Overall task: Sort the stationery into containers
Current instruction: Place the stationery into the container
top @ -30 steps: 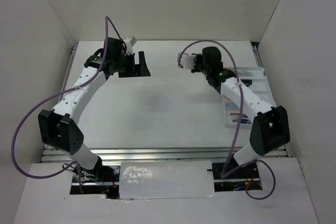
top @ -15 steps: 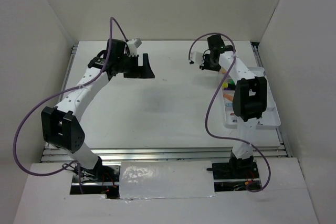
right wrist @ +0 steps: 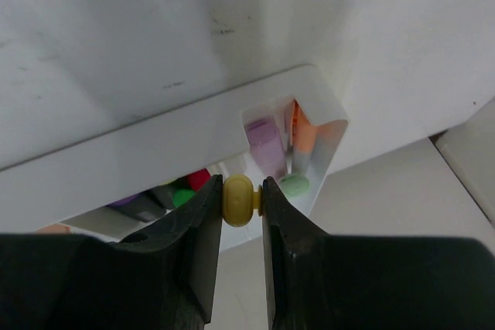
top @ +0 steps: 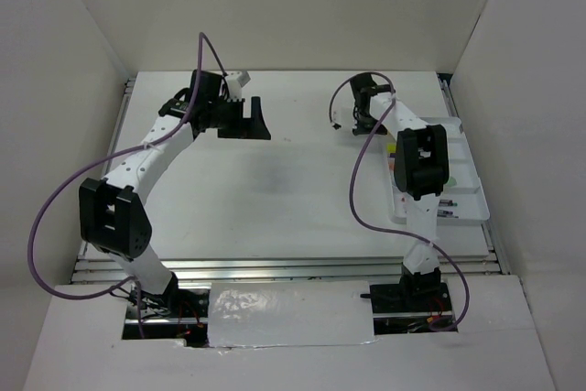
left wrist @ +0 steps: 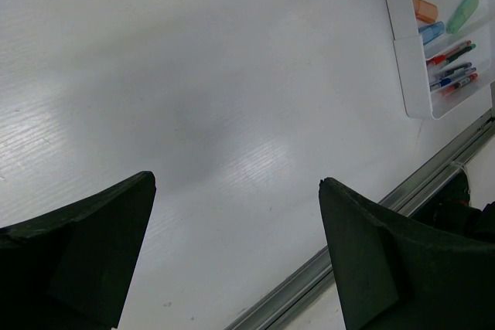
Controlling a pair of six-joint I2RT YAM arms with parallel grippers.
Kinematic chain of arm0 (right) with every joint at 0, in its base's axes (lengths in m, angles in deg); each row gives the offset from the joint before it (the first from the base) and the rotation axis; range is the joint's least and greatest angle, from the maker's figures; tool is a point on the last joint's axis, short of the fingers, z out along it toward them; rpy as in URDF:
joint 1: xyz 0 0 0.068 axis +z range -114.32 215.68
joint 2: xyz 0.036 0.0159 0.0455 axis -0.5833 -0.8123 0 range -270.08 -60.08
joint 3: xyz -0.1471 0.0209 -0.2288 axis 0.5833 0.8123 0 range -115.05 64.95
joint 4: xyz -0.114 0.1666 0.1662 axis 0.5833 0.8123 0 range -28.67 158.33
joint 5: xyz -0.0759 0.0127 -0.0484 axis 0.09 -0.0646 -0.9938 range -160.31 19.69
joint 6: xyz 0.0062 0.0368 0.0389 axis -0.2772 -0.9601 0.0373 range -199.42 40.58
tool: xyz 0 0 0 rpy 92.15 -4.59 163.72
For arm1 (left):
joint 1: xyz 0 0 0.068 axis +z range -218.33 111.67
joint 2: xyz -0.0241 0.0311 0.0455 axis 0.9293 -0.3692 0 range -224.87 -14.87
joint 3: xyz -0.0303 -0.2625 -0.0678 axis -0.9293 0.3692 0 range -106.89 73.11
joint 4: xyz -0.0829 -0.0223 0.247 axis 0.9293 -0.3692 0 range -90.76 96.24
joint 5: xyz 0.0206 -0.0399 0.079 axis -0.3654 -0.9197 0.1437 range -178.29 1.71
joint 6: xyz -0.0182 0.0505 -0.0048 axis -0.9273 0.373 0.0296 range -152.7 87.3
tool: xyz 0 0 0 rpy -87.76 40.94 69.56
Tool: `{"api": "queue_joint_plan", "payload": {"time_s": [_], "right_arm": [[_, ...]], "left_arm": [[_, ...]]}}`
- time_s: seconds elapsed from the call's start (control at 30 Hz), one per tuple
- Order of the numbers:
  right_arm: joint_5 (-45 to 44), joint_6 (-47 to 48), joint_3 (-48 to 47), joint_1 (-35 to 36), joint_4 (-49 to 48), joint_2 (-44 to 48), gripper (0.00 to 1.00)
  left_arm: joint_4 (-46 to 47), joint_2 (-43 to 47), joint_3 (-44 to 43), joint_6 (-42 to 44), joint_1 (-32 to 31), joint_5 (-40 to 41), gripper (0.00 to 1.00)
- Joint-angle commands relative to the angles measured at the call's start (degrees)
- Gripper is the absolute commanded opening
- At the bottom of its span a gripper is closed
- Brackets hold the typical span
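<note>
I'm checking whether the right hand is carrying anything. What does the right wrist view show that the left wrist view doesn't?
Only the right wrist view: the right hand shut on a yellow marker, seen end-on, with a corner of the tray and its pastel markers beyond it.
Only the left wrist view: the left hand open and empty over bare table, thin pens in the tray, and the metal rail at the table's edge.
Both: the white tray with stationery in it.

White tray (top: 474,180), white faintly ribbed table (left wrist: 193,75). A lilac marker (right wrist: 265,143), orange marker (left wrist: 424,9), mint green marker (left wrist: 462,13), blue marker (left wrist: 431,32), pale yellow marker (right wrist: 238,199), red and blue pens (left wrist: 455,69). White arms (top: 137,162) with black joints; purple cables (top: 353,191).
</note>
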Motion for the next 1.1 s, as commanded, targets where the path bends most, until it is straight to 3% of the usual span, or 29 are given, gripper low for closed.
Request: {"api": "queue_joint_plan", "payload": {"time_s": [0.0, 0.13, 0.3, 0.4, 0.43, 0.53, 0.73, 0.9, 0.97, 1.07], "right_arm": [[-7.8, 3.3, 1.2, -0.4, -4.4, 0.6, 0.00], [-9.4, 4.7, 0.4, -1.6, -5.0, 0.2, 0.00], [-9.8, 4.6, -0.8, -2.6, -3.8, -1.1, 0.13], [-11.0, 4.7, 1.6, -2.7, -6.3, -0.6, 0.27], [-11.3, 4.9, 1.9, -2.6, -6.5, -0.6, 0.39], [-11.2, 4.7, 2.1, -2.7, -6.5, -0.5, 0.57], [-7.5, 1.4, -1.1, -1.3, -5.1, 4.4, 0.70], [6.2, -13.3, -6.7, 0.6, -2.3, 17.0, 0.77], [13.6, -24.2, -3.4, -0.2, -6.2, 27.2, 0.79], [21.1, -33.7, 11.8, -1.2, -13.1, 44.3, 0.95]], "left_arm": [[1.7, -0.7, -0.2, 0.8, 0.5, -2.0, 0.99], [2.2, -1.7, -0.3, -0.2, 0.4, -2.9, 0.99], [1.5, -2.5, -1.6, 0.0, 0.3, -2.8, 0.99], [2.4, -1.4, -0.7, -0.1, 0.5, -0.8, 0.99], [2.8, -1.1, -0.5, -0.1, 0.6, -0.3, 0.99], [3.2, 0.1, -0.1, -0.2, 1.3, 0.1, 0.99], [2.9, 4.1, 0.5, 3.5, 2.6, 5.2, 0.99], [4.5, 10.9, 5.6, 7.8, 7.6, 3.7, 0.99], [5.4, 15.0, 9.5, 9.7, 9.2, 4.1, 0.99], [4.8, 19.0, 14.2, 12.7, 10.8, 9.3, 0.99]]}}
